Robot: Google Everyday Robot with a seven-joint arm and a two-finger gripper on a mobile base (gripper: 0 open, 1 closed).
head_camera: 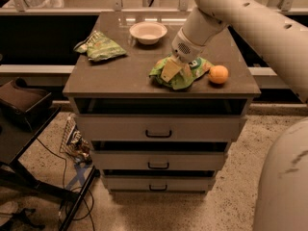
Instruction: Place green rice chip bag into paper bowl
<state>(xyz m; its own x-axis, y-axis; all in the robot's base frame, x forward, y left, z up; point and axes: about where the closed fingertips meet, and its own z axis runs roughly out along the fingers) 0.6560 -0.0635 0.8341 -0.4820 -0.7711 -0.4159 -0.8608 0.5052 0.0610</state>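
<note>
The green rice chip bag (191, 75) lies on the cabinet top, right of middle, bright lime green and crumpled. My gripper (171, 70) comes down from the upper right on the white arm and rests on the left half of the bag, covering part of it. The paper bowl (148, 32) is small, round and white. It stands empty at the back middle of the top, a little behind and left of the bag.
A flatter, paler green bag (98, 46) lies at the back left of the cabinet top (115, 78). An orange (218, 74) sits just right of the chip bag. The cabinet has drawers below. A dark cart (21, 105) and cables stand at the left on the floor.
</note>
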